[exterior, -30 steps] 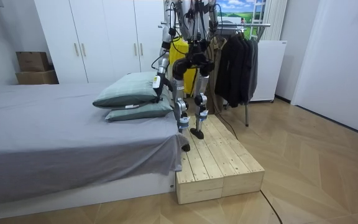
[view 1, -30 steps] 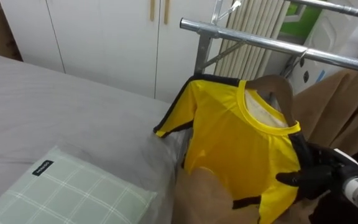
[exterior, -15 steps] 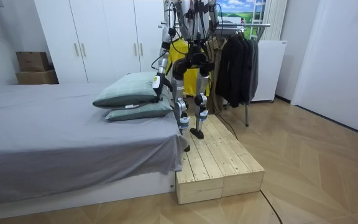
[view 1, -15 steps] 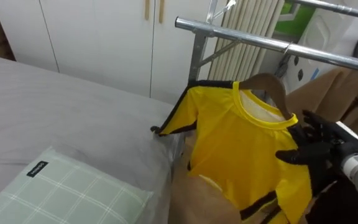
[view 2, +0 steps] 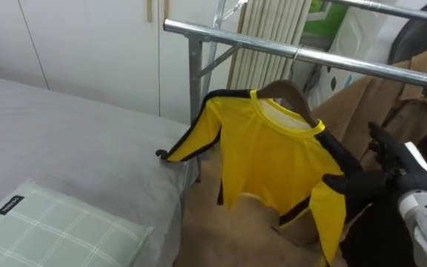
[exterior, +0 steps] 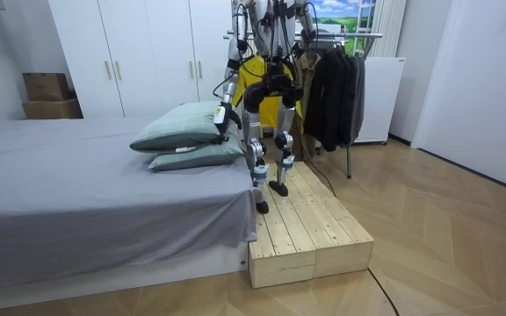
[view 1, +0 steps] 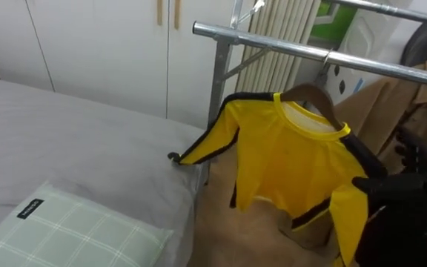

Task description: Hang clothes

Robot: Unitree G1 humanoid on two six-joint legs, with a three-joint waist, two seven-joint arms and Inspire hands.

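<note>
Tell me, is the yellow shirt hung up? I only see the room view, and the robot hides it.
Observer: The yellow shirt is on a wooden hanger whose hook reaches up to the metal rail.
Operator: Is the robot holding it?
Observer: Its right hand is open, fingers spread, thumb right by the near sleeve.
Operator: What about the other side?
Observer: The far sleeve sticks out sideways toward the grey bed.
</note>
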